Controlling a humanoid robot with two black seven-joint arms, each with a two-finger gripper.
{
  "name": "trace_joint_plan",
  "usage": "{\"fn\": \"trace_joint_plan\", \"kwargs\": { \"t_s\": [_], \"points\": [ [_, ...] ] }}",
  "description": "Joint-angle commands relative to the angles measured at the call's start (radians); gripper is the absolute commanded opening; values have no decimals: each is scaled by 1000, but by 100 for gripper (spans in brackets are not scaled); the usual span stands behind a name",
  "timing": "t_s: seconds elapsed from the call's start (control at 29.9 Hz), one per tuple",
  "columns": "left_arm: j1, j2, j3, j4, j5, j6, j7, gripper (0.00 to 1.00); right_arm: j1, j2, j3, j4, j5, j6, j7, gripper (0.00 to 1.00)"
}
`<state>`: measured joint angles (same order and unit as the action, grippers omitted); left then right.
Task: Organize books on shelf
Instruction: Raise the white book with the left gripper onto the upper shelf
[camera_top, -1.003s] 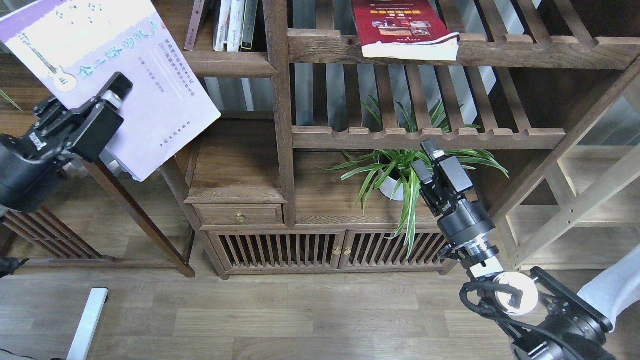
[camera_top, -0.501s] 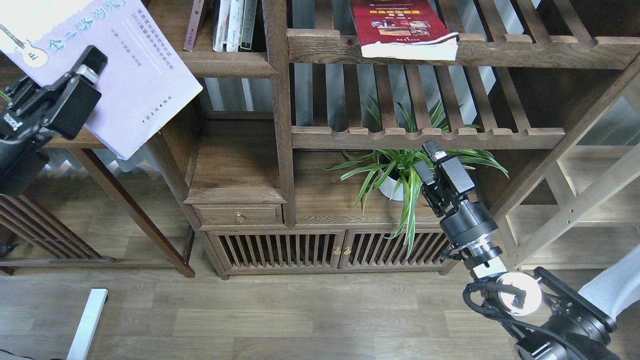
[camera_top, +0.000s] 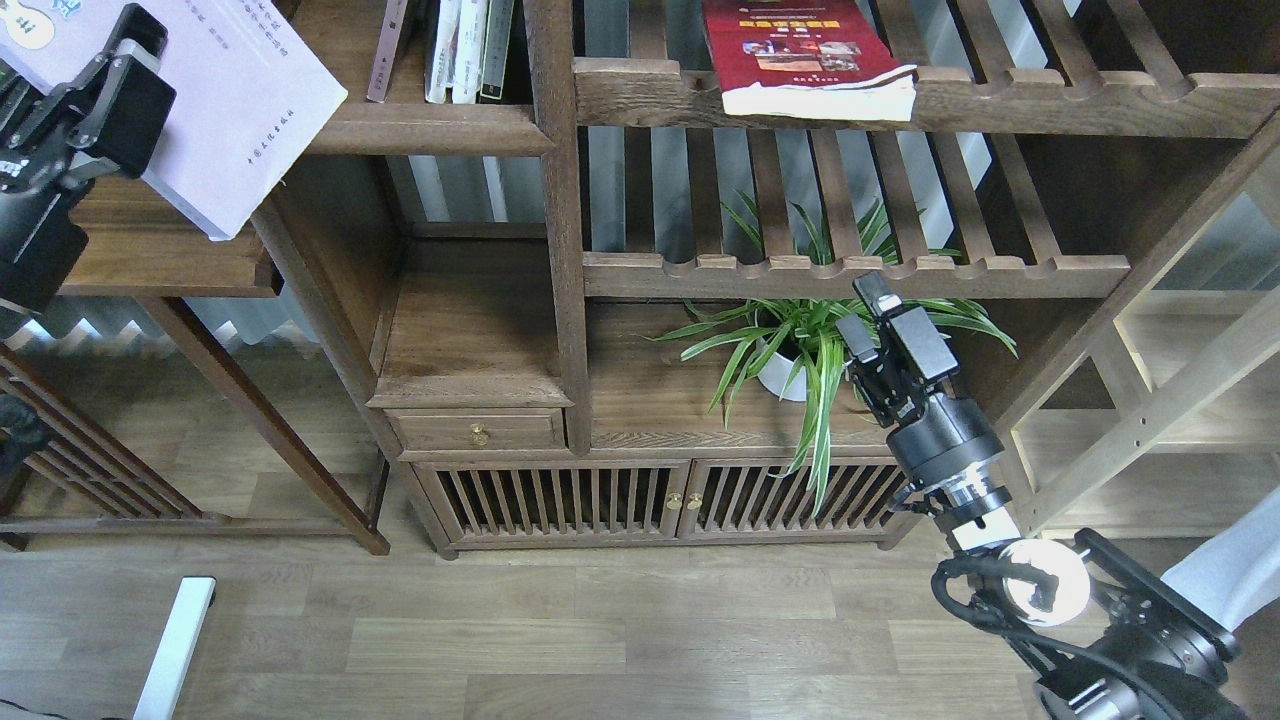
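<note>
My left gripper (camera_top: 132, 45) is at the top left, shut on the pale lavender book (camera_top: 240, 110) and holding it tilted in the air. The book's lower corner hangs just left of the shelf (camera_top: 430, 128), a solid dark board with a rounded front edge. Several thin books (camera_top: 455, 50) stand upright on that shelf. The red book (camera_top: 800, 55) with a yellow title band lies flat on the upper slatted rack. I cannot make out the dark maroon book. My right gripper (camera_top: 872, 300) is low, in front of the plant, and empty; its fingers stand apart.
A potted spider plant (camera_top: 800, 350) stands in the lower compartment behind my right gripper. A slatted rack (camera_top: 850, 272) runs above it. A drawer (camera_top: 478, 430) and slatted cabinet doors (camera_top: 650, 500) sit below. A side table (camera_top: 170, 260) stands at left. A bookcase post (camera_top: 560, 220) rises between compartments.
My left gripper has carried the lavender book up and to the left, partly out of the top edge. My right arm has barely moved.
</note>
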<state>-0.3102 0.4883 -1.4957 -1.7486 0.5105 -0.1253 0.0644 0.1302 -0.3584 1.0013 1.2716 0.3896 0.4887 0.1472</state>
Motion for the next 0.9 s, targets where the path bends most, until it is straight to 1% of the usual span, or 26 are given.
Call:
{"fn": "trace_joint_plan", "kwargs": {
  "t_s": [0.0,0.1,0.23,0.43,0.5,0.57,0.87],
  "points": [
    [-29,-4,29,1,54,64,0,7,2,1,-3,0,0,0,0,91],
    [-72,-5,75,4,89,140,0,7,3,-1,-3,0,0,0,0,91],
    [-141,-2,155,20,105,200,0,7,6,-1,-1,0,0,0,0,91],
    [-204,-1,212,54,157,229,8,7,5,1,-6,0,0,0,0,91],
    [-214,6,223,54,167,245,21,7,5,-1,-6,0,0,0,0,91],
    [-217,7,224,54,167,246,32,7,2,-1,-1,0,0,0,0,91],
    [-219,56,210,57,167,248,41,4,-4,-17,0,0,2,0,0,91]
  ]
}}
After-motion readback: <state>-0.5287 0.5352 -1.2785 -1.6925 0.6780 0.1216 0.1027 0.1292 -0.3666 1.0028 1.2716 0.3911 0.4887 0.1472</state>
